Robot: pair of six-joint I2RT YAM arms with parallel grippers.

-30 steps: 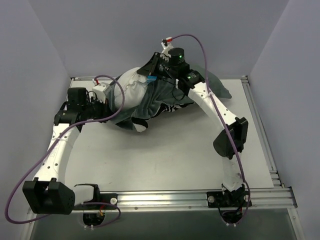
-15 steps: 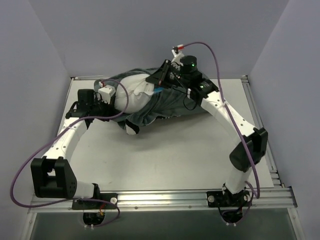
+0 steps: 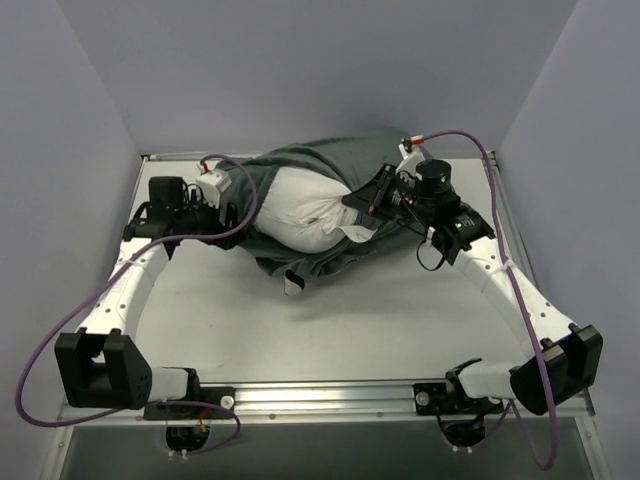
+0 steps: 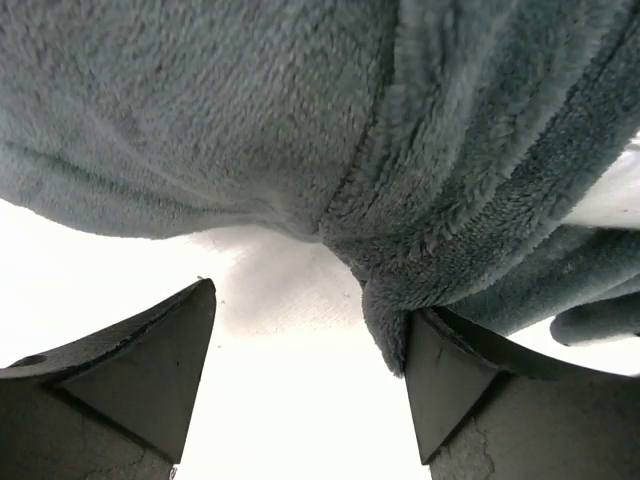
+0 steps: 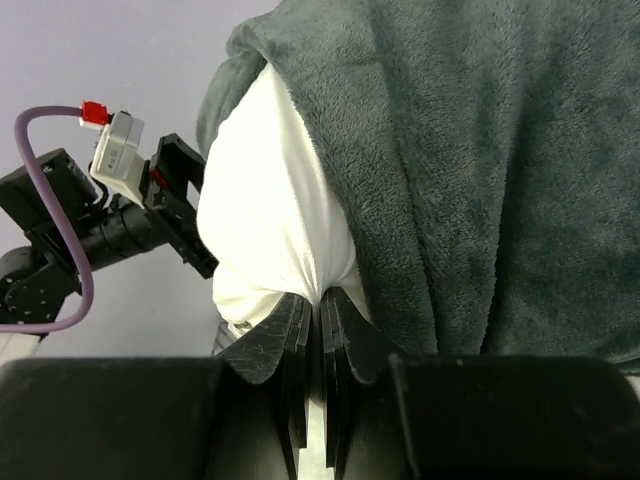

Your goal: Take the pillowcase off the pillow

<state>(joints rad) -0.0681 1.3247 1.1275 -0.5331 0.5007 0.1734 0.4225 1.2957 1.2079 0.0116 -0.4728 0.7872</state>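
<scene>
1. You have one pillowcase (image 3: 320, 162), plush dark grey face showing, bunched around the pillow toward the far side of the desk (image 3: 400, 320).
2. One plain white pillow (image 3: 305, 205) bulges out of it between your two arms.
3. Your right jaws are clenched on a pinch of the pillow's white fabric.
4. Your left jaws stand apart, grasping nothing; a grey fold hangs just beside one finger (image 4: 455, 385).

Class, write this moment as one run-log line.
left jaws: open, at pillowcase edge | right jaws: shut on pillow | pillow: partly uncovered
</scene>
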